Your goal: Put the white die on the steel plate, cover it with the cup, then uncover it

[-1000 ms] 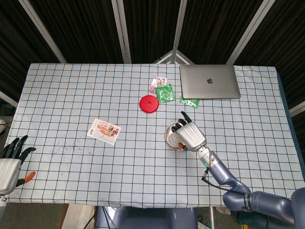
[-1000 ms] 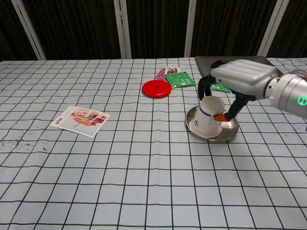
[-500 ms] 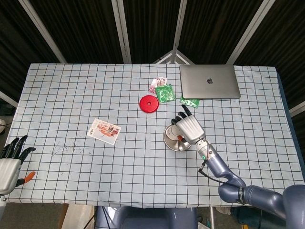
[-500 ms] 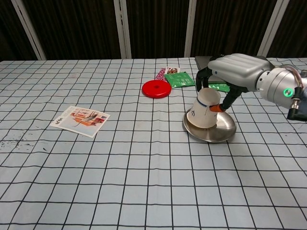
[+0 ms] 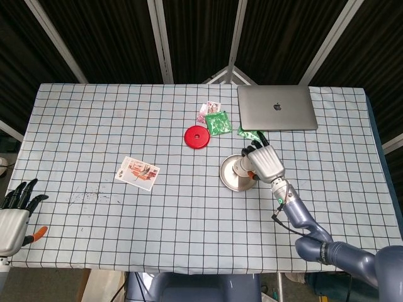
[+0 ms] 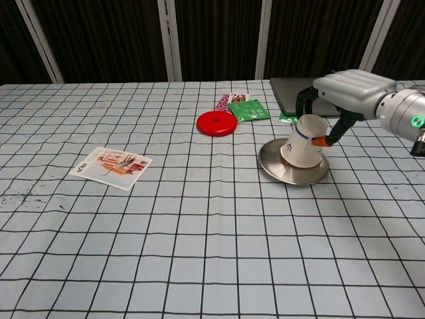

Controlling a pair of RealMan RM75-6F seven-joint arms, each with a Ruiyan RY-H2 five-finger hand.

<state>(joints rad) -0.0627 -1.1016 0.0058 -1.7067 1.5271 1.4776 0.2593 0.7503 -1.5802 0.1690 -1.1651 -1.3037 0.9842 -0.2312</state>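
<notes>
Gripping the inverted cup [image 6: 305, 141] around its upper wall, the right hand [image 6: 346, 90] is seen with fingers [image 6: 304, 100] curled on it, the cup tilted toward the far right of the steel plate [image 6: 277, 165]. The white die cannot be seen; it is judged to be under the cup or hidden by it. Whether the cup is covering the die, uncovering it or being moved about with the plate cannot be told. The left hand [image 5: 14, 212] rests at the worktop [image 6: 199, 232] edge, fingers spread, holding nothing. Next, the right hand goes on handling the cup at the plate.

Glossy steel plate [image 6: 275, 166], matt paper cup [image 6: 305, 141], checked cloth tablecloth [image 6: 199, 239], smooth metal laptop [image 5: 276, 107].
</notes>
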